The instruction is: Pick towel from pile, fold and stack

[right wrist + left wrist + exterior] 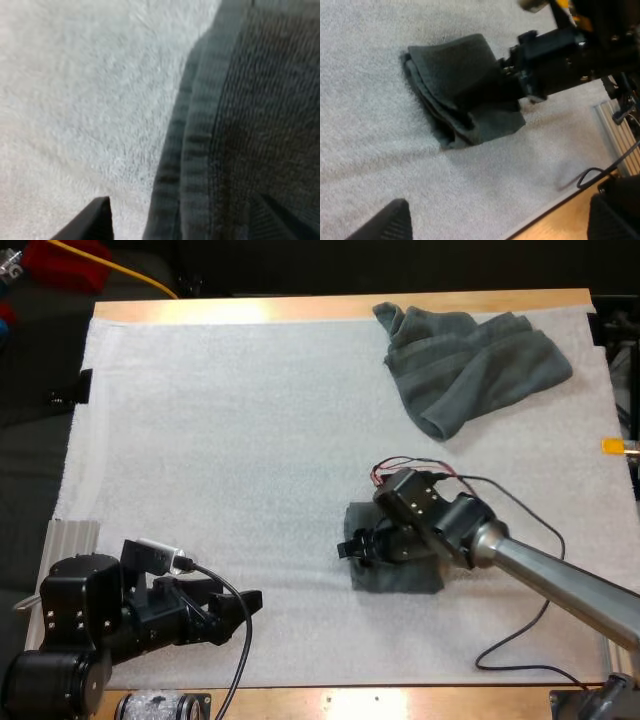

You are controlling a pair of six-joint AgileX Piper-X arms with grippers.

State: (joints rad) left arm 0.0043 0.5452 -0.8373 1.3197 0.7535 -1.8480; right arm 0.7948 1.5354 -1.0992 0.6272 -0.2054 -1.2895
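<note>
A folded dark grey-green towel (400, 572) lies on the white mat right of centre; its layered edge (437, 107) faces my left arm. My right gripper (358, 546) is low over the towel's left edge, open: one finger (92, 220) stands over bare mat, the other over the cloth (240, 125). In the left wrist view the right gripper (532, 60) reaches onto the folded towel. A crumpled towel (470, 358) lies at the mat's far right corner. My left gripper (240, 605) rests near the front left, open with nothing between its fingers (395, 222).
The white mat (230, 440) covers most of the wooden table (300, 308). A ribbed metal block (68, 540) sits at the mat's left edge. The table's front edge (570, 220) runs close to my left gripper.
</note>
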